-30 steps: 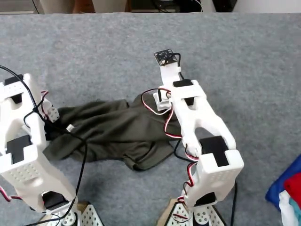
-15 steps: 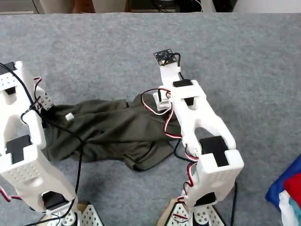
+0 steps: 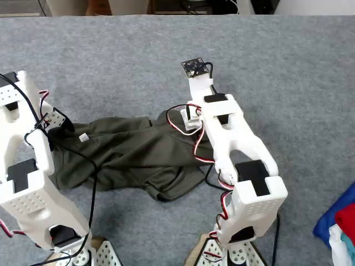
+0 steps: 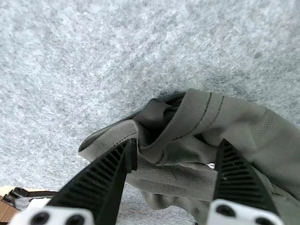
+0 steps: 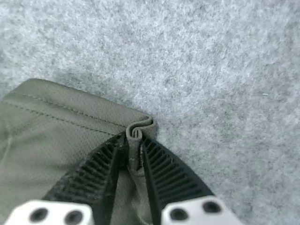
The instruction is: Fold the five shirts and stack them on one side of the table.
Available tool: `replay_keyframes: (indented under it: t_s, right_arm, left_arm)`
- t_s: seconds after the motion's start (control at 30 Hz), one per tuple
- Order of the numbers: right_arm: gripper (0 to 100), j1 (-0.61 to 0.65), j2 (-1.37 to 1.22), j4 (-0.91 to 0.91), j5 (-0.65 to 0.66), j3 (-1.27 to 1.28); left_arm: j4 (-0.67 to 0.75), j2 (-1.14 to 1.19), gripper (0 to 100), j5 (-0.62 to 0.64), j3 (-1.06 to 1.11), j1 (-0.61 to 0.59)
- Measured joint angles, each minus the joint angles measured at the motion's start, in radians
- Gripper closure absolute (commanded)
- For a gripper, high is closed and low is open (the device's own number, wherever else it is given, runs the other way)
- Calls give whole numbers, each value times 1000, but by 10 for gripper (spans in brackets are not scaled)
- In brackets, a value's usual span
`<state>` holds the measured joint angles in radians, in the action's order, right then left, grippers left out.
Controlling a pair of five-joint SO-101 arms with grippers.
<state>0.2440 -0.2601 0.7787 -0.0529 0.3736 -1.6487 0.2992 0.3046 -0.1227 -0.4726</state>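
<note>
An olive-green shirt [image 3: 130, 155] lies crumpled on the grey table, left of centre. My left gripper [image 4: 178, 147] is open at the shirt's left end, its two black fingers [image 4: 110, 176] straddling a bunched fold of the shirt [image 4: 187, 126] without pinching it. My right gripper [image 5: 135, 143] is shut on a folded edge of the shirt [image 5: 56, 131] at its right end. In the high view the right arm [image 3: 227, 138] stands over that end and hides the grip.
A pile of coloured clothes [image 3: 338, 224] sits at the table's front right edge. Bare grey felt [image 3: 288, 77] stretches across the far side and the right. Loose cables [image 3: 91, 172] from the left arm trail over the shirt.
My left arm rose a little, and its gripper opened wider over the shirt's left end. The right arm and its grip stayed still.
</note>
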Motion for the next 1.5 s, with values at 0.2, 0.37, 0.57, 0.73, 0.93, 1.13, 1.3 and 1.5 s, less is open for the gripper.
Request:
replay_keyframes:
  t_s: [0.2, 0.37, 0.57, 0.73, 0.93, 1.13, 1.3, 1.5]
  right_arm:
    - [995, 0, 0, 0, 0, 0]
    - [995, 0, 0, 0, 0, 0]
    - [995, 0, 0, 0, 0, 0]
    - [995, 0, 0, 0, 0, 0]
    - [995, 0, 0, 0, 0, 3]
    - [995, -12, 120, 61, 0, -5]
    - [995, -38, 362, 138, 0, -94]
    - [995, -44, 635, 149, 46, -267]
  left_arm:
    - [0, 0, 988, 0, 0, 0]
    - [0, 0, 982, 0, 0, 0]
    - [0, 0, 980, 0, 0, 0]
    - [15, 0, 980, 0, -15, 3]
    - [11, 0, 981, 0, -170, 69]
    - [-63, 0, 981, -3, -439, 94]
    - [-98, 0, 982, -51, -631, 95]
    - [-100, -43, 982, -124, -764, 118]
